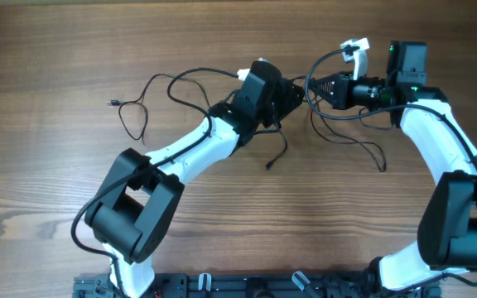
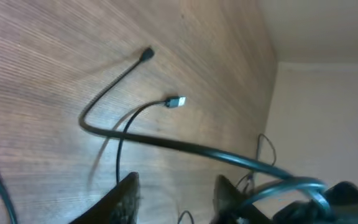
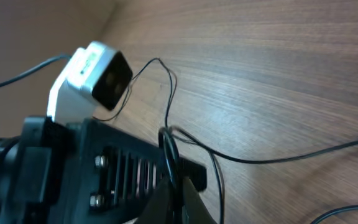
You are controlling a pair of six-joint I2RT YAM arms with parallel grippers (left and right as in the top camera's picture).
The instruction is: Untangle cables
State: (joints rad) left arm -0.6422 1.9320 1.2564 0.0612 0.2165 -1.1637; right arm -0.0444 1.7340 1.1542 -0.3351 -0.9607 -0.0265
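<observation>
At the table's (image 1: 48,165) far middle, right gripper (image 3: 178,198): jaws pinched shut on one strand of the cables (image 3: 168,152). Left gripper (image 2: 176,202), just beside: fingers apart, nothing visibly between them, over loose strands and a silver-tipped plug (image 2: 176,101). Other cables trail left and right across the table. Risk: pulling while loops cross would likely tighten the knot, and the thin strand may slip from the pinch.
</observation>
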